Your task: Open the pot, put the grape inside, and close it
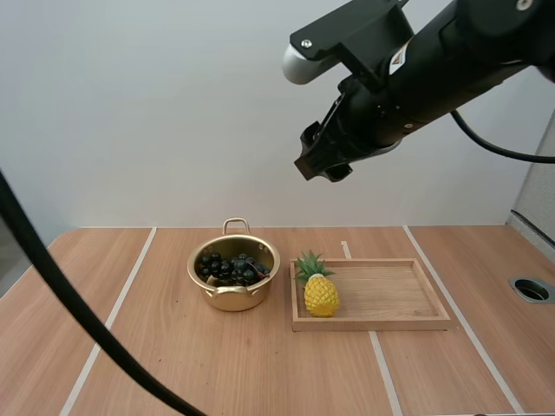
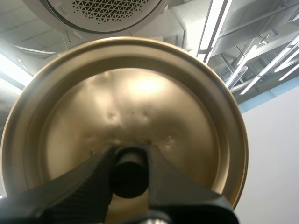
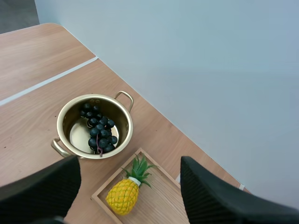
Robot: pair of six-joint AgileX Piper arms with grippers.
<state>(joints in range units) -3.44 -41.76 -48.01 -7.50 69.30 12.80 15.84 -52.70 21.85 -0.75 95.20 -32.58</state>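
The left claw (image 2: 131,157) is clamped on the short black knob (image 2: 129,179) of the lid (image 2: 140,98), its ribbed black fingers (image 2: 93,186) pressing the knob from both sides. The lid is a round disc of gold-coloured metal, smooth and shiny, with a raised rim and a few small dents near the middle.

The right claw (image 3: 128,162) hangs high above the counter (image 1: 173,364), and its two broad matte black fingers (image 3: 210,196) stand wide apart with nothing between them.

Below it the pot (image 3: 74,135) sits uncovered on the counter. It is a shallow round pan of the same bright golden metal, with a thin loop handle on each of two opposite sides. The bunch of grapes (image 3: 99,133) lies inside it: small, round, glossy berries, nearly black, heaped across the bottom toward one wall.

Just beside the pot, on the right in the high view, is a low rectangular wooden tray (image 3: 159,200) with a raised edge and pale grain. A small pineapple (image 3: 122,196) lies at the tray's end nearest the pot, its yellow body bumpy and its leaves green and spiky.

The counter is light wood with visible grain, crossed by thin pale lines running away from the arms. A round dark hole (image 1: 532,289) is set near its right edge. Behind the counter rises a plain pale wall.
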